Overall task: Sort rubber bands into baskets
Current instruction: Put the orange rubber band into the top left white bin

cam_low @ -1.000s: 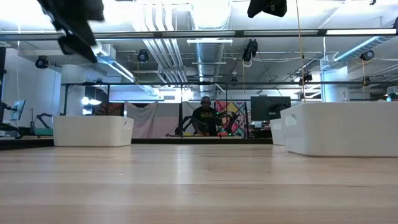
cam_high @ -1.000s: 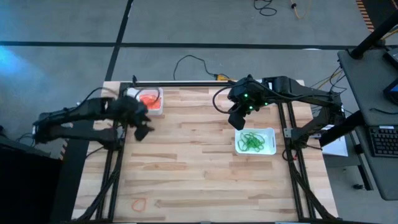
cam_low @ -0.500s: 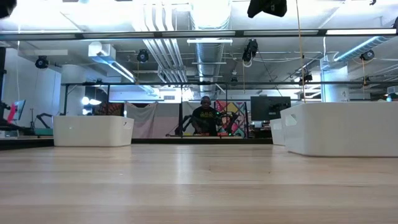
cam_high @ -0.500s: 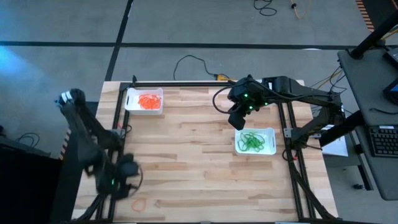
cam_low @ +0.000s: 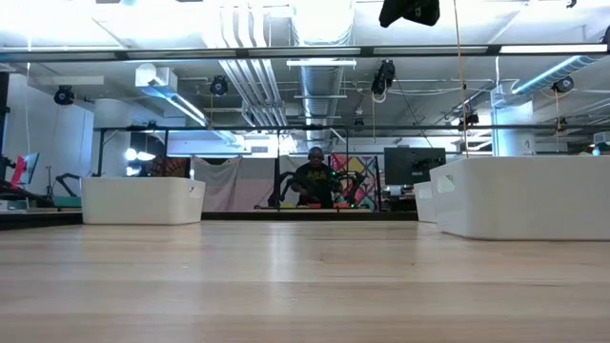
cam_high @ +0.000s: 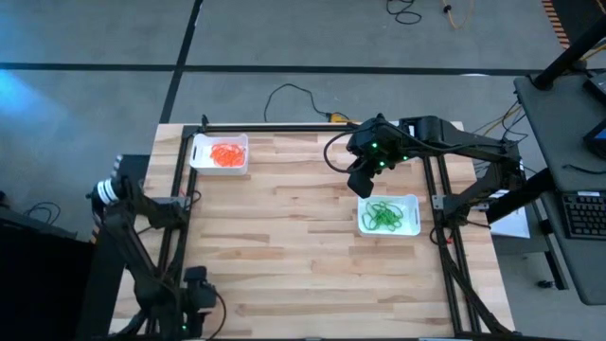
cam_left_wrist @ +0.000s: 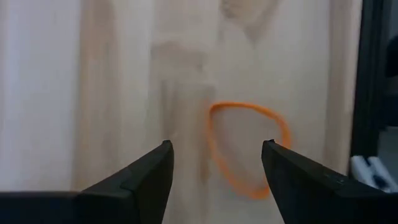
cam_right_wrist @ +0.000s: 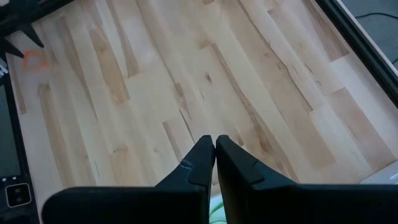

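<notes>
My left gripper (cam_left_wrist: pixel 216 152) is open over the table's near left corner (cam_high: pixel 199 301). A single orange rubber band (cam_left_wrist: pixel 249 146) lies flat on the wood just ahead of its fingers, nearer one finger; the gripper hides it in the high view. My right gripper (cam_high: pixel 362 185) is shut and empty, hanging above the table just beyond the basket of green bands (cam_high: pixel 388 215). A basket of orange bands (cam_high: pixel 221 152) stands at the far left. A third basket shows in the low view, behind the large one at the right.
Black frame rails (cam_high: pixel 178 218) run along the table's left and right sides, and a black cable (cam_high: pixel 294 95) trails off the far edge. Bare wood lies between the baskets. The low view shows a person (cam_low: pixel 315 181) in the room beyond the table.
My left arm has swung from the basket of orange bands at the far left toward the table's near edge. It has come down over the lone orange band at the near left corner.
</notes>
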